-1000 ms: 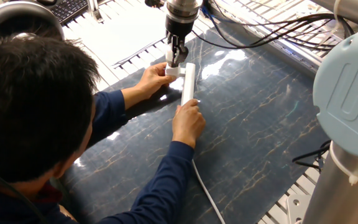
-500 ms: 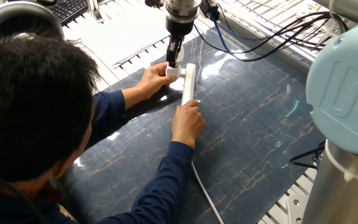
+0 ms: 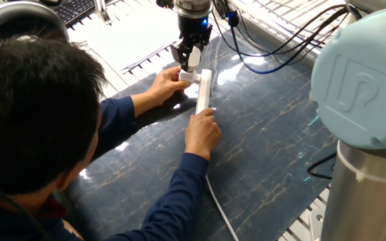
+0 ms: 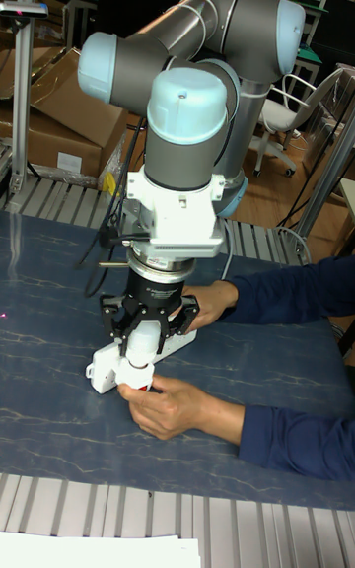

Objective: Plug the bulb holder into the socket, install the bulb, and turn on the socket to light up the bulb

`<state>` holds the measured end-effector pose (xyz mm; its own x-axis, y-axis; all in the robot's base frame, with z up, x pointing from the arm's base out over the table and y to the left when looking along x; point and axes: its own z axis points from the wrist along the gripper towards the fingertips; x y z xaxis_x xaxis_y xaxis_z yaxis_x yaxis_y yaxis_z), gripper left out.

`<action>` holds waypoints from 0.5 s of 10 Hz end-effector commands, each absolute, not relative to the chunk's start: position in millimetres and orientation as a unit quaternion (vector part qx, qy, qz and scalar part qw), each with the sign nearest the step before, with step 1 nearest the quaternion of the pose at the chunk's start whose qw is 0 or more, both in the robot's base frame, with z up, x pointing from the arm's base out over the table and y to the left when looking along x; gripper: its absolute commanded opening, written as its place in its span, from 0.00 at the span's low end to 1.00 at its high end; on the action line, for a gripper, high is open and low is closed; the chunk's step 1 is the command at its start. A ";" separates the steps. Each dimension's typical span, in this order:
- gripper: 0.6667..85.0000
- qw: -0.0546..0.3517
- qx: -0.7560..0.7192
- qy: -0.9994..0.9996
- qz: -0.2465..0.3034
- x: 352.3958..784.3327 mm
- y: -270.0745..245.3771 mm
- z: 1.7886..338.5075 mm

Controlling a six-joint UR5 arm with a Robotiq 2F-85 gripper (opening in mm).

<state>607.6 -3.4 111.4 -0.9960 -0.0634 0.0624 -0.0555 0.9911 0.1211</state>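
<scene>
**A:** Where is the long white rectangular power strip [image 3: 203,90]?

**B:** It lies flat on the dark blue marbled table mat [image 3: 273,147], running from far to near in the fixed view, with its white cord [image 3: 221,207] trailing off toward the near edge. A person in a dark blue long-sleeved top [image 3: 179,201] steadies it with both hands: one hand [image 3: 202,132] rests at the near end of the strip, the other hand [image 3: 165,86] sits on its left side near the far end.

**A:** And the small white cube-like bulb holder [image 3: 187,77]?

**B:** It sits at the far end of the strip, on its left edge, touching the person's fingers. I cannot tell whether it is fully seated in the outlet.

**A:** What about the black two-finger gripper [image 3: 189,60]?

**B:** It hangs straight down from the grey and pale blue arm [image 4: 187,134], directly above the holder. In the tall fixed view its fingers [image 4: 110,317] close in from either side, and the small white bulb with a rounded dome [image 4: 141,341] stands upright between them. The jaws are closed on the bulb.

**A:** Anything else nearby?

**B:** Black cables [image 3: 280,40] loop behind the wrist at the far right.
</scene>
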 end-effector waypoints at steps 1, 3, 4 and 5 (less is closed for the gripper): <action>0.00 0.047 -0.064 -0.995 -0.063 611.6 1.2 113.8; 0.00 0.057 -0.095 -0.991 -0.074 612.3 12.0 116.6; 0.00 0.057 -0.096 -0.991 -0.074 612.9 11.7 116.2; 0.01 0.056 -0.086 -0.992 -0.071 614.0 6.5 115.7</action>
